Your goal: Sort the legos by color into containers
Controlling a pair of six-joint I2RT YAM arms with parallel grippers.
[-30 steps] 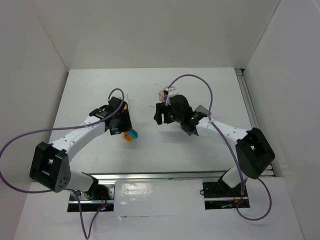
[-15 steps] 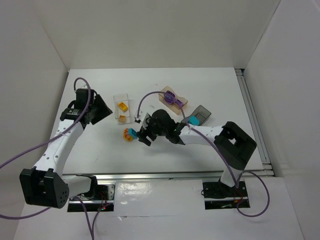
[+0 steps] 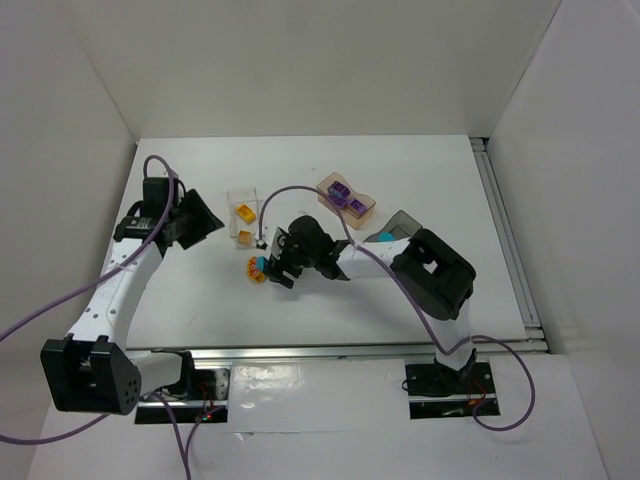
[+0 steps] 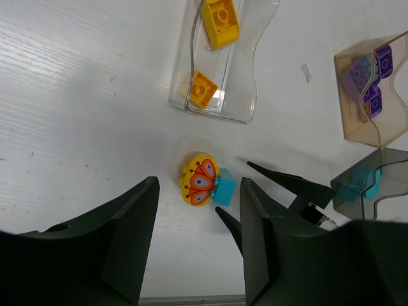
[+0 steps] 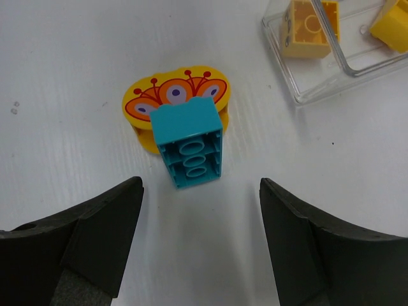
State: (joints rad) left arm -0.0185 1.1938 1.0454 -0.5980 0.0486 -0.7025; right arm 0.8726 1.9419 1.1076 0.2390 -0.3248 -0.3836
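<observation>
Over white tabletop, right gripper spread astride small teal plastic brick stuck to yellow butterfly-printed piece, likely for grasping.

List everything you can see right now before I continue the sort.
clear tray: one, colourless, mid-table
orange-yellow bricks: two, inside the clear tray
peach-tan tray: one, translucent, right of the clear tray
purple bricks: at least two, in the peach-tan tray
dark grey tray: one, beside the peach-tan tray
teal bricks: at least one, in the dark grey tray
loose teal brick: one, on the table
butterfly piece: one, yellow, against the loose teal brick
table: one, white
left fingers: open, holding nothing
right fingers: open, either side of the loose teal brick
</observation>
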